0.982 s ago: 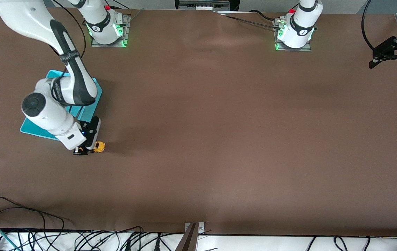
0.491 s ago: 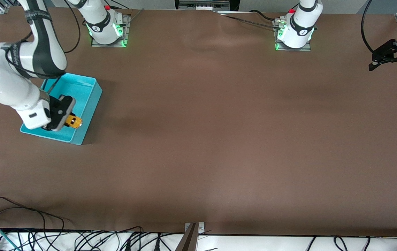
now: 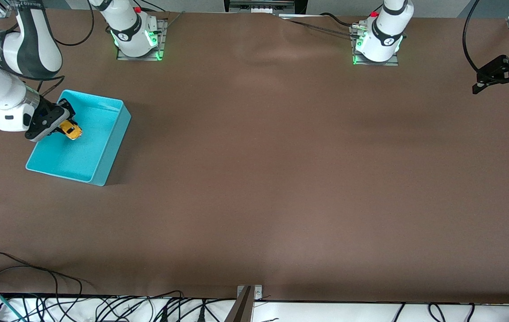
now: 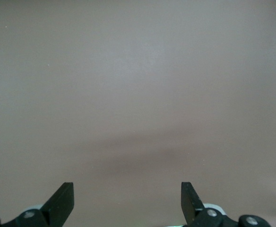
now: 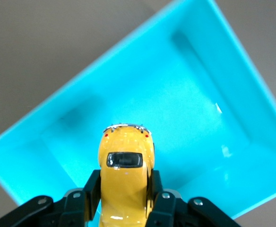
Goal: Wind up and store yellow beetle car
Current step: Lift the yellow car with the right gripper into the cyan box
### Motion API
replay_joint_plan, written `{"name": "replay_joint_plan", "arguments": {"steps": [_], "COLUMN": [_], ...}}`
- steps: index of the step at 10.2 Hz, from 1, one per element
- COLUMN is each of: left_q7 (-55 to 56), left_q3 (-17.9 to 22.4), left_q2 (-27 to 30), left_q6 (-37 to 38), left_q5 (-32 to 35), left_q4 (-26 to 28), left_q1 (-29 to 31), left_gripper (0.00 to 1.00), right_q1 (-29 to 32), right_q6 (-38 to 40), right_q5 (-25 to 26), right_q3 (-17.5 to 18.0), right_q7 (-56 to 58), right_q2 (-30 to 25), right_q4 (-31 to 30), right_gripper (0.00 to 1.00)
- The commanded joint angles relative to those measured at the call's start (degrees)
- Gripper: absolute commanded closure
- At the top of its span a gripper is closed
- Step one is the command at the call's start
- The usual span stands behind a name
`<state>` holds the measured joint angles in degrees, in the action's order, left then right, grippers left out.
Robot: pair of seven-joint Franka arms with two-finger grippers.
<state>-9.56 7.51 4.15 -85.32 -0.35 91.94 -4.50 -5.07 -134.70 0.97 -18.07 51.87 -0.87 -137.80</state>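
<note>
Over the turquoise bin (image 3: 102, 147), the right tool (image 3: 60, 126) is clamped on the yellow beetle car (image 5: 125, 182), which may bounce out if released high; the left tool (image 4: 127, 201) waits open over the bare counter (image 3: 281, 179).

The right end effector (image 3: 67, 126) holds the car (image 3: 71, 130) over the bin (image 3: 107, 143). The left end effector (image 3: 500, 78) waits at the left arm's end of the worktop (image 3: 281, 179).

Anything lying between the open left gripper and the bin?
Nothing: in the front view bare brown table runs from the left gripper to the turquoise bin.
</note>
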Motion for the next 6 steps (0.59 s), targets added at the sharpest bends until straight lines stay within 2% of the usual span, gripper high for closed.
{"name": "replay_joint_plan", "arguments": {"steps": [1, 4, 6], "left_q7": [2.53, 2.62, 2.88], "left_q3": [-0.13, -1.44, -1.97], "left_q2": [-0.81, -0.72, -0.98], "left_q6": [1.47, 1.82, 1.82], "left_q5": [0.26, 0.17, -1.31], "left_q4": [-2.11, -2.11, -2.20], "left_q1": [-0.24, -0.33, -0.50], "left_gripper": [0.00, 0.00, 0.00], "right_q1": [-0.20, -0.20, -0.03], "right_q6": [-6.61, -8.29, -9.00], "right_q5": [0.70, 0.53, 0.44], "right_q3": [-0.30, -1.78, -1.88], "right_q7": [-9.66, -10.74, -10.74], "right_q2": [3.04, 8.58, 10.09], "right_q4": [-4.67, -4.67, -4.50], "right_gripper": [1.00, 1.00, 1.00]}}
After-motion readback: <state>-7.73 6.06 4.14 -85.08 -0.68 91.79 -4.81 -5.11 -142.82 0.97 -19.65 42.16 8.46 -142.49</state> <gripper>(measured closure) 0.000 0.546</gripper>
